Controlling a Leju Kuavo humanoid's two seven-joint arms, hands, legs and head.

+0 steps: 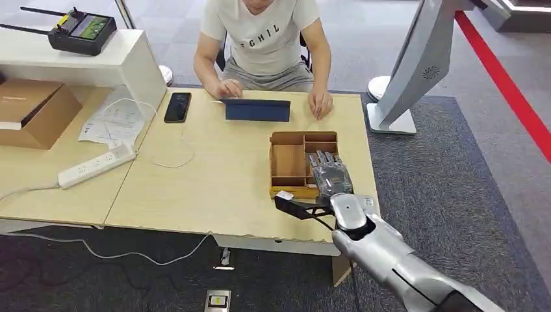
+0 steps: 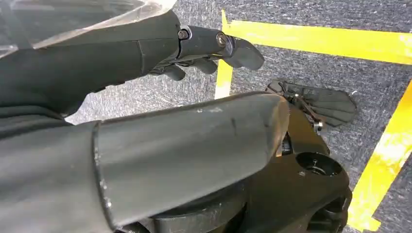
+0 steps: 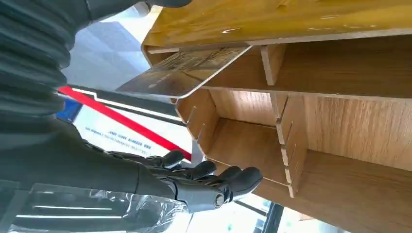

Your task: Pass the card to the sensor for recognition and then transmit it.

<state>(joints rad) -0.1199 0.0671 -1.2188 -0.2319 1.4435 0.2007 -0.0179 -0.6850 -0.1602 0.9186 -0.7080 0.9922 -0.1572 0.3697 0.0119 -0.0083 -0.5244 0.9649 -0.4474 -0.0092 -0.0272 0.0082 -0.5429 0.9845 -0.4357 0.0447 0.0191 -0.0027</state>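
Head view: looks down on a light wooden table standing on dark grey carpet, with a red stripe crossing the paler floor at the far right. Beside it on the left, a second table with a cardboard box, papers, a white power strip, and a white shelf carrying a black controller with antennas. On the main table, a black phone, a thin white cable, a dark blue flat device in front of a seated person, and near the right edge an open wooden box with compartments. Right hand stretched flat over the right compartments of this box, fingers extended, grasping nothing. To the right of the table, a grey and white stand on the carpet. Left wrist view: left hand hanging above grey carpet marked with yellow tape, fingers loosely bent and apart, nothing between them, so released. Right wrist view: close inside the wooden box, with thin dividers between the compartments. Card leaning tilted in one compartment, one edge against the box wall, apart from the right hand; fingers only slightly curled, not touching the card. Behind, pale floor and the red stripe again.
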